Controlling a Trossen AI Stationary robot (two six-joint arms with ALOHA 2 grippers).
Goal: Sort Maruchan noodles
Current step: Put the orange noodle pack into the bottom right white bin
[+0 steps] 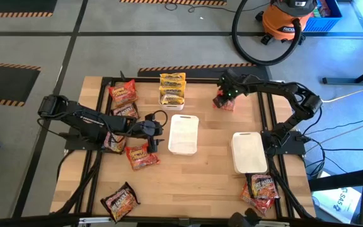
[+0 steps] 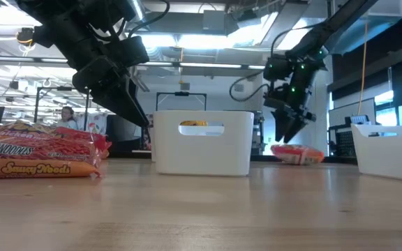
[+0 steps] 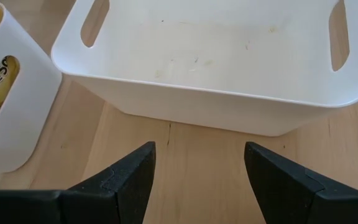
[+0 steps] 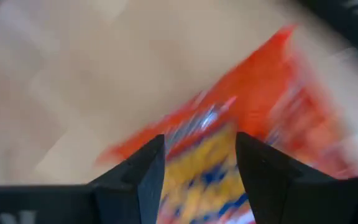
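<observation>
Two tools spread apart, neither holding a packet

Right tool [image 1: 222,101] hangs over the red-orange crinkly noodle packet [image 1: 224,103] at the wooden table [image 1: 207,170]'s far side, fingers apart; its wrist view is smeared, so contact can't be judged. Left tool [image 1: 158,130] gapes empty beside the white rectangular plastic tray [image 1: 183,133]. Yellow packets [image 1: 172,88] fill a far tray, mostly hidden low down. Other packets [image 1: 142,157] lie scattered.
</observation>
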